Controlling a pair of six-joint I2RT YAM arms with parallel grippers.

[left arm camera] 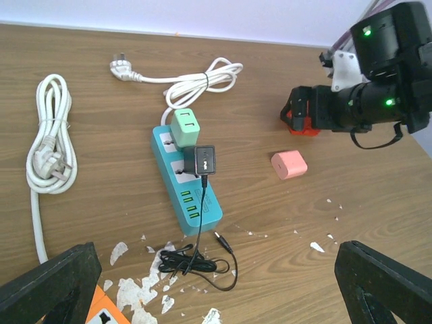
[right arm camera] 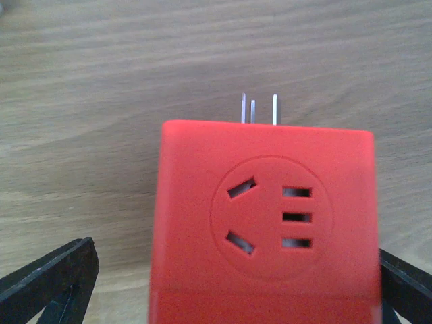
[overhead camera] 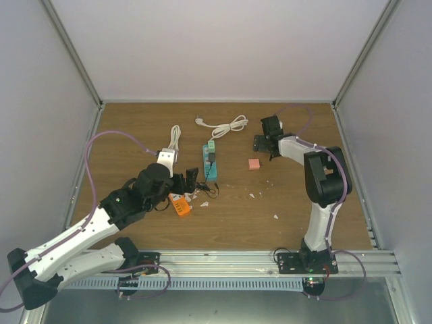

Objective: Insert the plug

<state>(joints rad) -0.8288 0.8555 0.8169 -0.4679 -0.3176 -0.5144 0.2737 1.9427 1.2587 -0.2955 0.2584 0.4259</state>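
Note:
The black plug (left arm camera: pixel 204 160) stands seated in a socket of the teal power strip (left arm camera: pixel 196 202), just below a green adapter (left arm camera: pixel 185 125). Its thin black wire (left arm camera: pixel 185 263) lies coiled on the table in front of the strip. The plug also shows in the top view (overhead camera: pixel 211 159). My left gripper (left arm camera: pixel 216 297) is open and empty, hanging back from the strip with its fingers (left arm camera: pixel 54 283) spread wide; it also shows in the top view (overhead camera: pixel 192 179). My right gripper (overhead camera: pixel 267 143) is open around a red adapter cube (right arm camera: pixel 263 223) at the far right.
A pink adapter (left arm camera: pixel 289 165) lies right of the teal strip. An orange strip (overhead camera: pixel 179 204) lies near my left gripper. A coiled white cord (left arm camera: pixel 48 145) lies at the left and another white cord with a plug (left arm camera: pixel 192 77) at the back. Paint flecks (left arm camera: pixel 142 290) dot the wood.

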